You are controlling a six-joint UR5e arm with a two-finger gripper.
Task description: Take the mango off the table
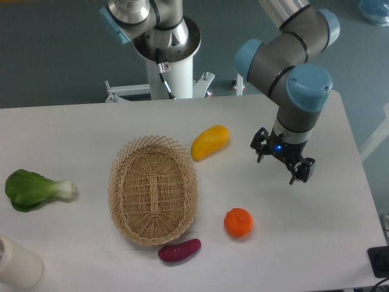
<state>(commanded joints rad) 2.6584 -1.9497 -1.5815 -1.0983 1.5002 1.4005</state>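
Observation:
The mango (210, 142) is a glossy yellow-orange oblong fruit lying on the white table (79, 134), just beyond the far right rim of a wicker basket. My gripper (282, 160) hangs over the table to the mango's right, about a mango's length away. Its two black fingers (303, 170) are spread apart with nothing between them, so it is open.
An oval wicker basket (152, 190) lies mid-table. A round orange (238, 222) and a purple sweet potato (180, 250) sit near the front. A green bok choy (33, 190) lies at the left, a white cylinder (18, 264) at the front left corner.

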